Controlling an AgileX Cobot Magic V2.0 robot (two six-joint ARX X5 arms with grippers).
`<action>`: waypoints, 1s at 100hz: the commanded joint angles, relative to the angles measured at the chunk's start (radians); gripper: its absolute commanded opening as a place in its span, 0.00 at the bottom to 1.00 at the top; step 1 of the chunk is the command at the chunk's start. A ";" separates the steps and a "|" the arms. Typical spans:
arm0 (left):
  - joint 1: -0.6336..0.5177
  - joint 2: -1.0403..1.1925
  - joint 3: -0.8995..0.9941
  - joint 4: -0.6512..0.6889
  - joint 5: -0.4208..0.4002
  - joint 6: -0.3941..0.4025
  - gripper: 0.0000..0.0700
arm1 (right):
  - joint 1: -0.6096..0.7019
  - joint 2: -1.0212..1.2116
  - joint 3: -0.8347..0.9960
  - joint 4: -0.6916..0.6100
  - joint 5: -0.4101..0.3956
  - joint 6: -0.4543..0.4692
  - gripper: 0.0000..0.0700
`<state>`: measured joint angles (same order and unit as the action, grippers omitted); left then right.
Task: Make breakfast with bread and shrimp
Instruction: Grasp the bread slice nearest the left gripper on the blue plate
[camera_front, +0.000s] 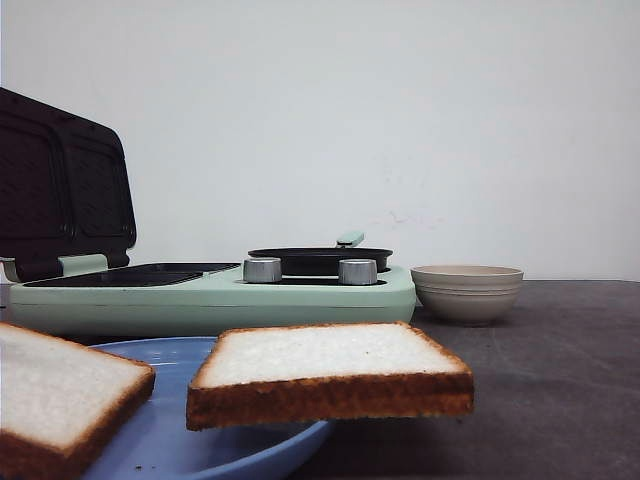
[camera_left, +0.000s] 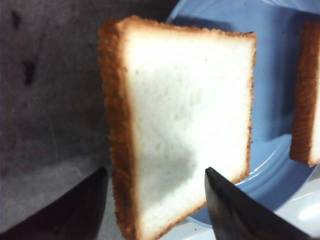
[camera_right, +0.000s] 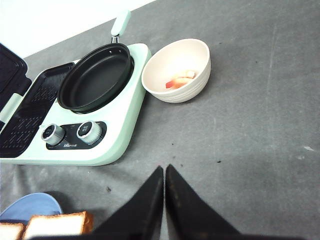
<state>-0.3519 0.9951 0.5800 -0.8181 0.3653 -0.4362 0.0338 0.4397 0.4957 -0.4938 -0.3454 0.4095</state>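
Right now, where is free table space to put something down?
The grey table is bare beside the bowl, on the side away from the green cooker, and between the cooker and the shut right gripper. It is crowded around the blue plate holding two bread slices.

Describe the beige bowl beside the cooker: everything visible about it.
The beige bowl is round, pale cream, with faint horizontal ribs around its outer wall; it looks ceramic or matte plastic. It stands upright on the dark grey table, close beside the mint-green cooker, near its frying pan. Inside lies a small orange-pink shrimp. Neither gripper touches it.
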 joint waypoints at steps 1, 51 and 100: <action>-0.005 0.018 0.002 0.005 -0.002 0.002 0.44 | 0.003 0.002 0.017 0.006 -0.004 0.010 0.00; -0.030 0.042 0.002 0.032 -0.002 0.006 0.00 | 0.003 0.003 0.017 0.006 -0.004 0.010 0.00; -0.030 -0.025 0.002 0.031 -0.004 0.012 0.00 | 0.003 0.002 0.016 0.006 -0.004 0.010 0.00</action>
<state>-0.3763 0.9760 0.5800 -0.7872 0.3702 -0.4332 0.0338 0.4397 0.4957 -0.4942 -0.3454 0.4095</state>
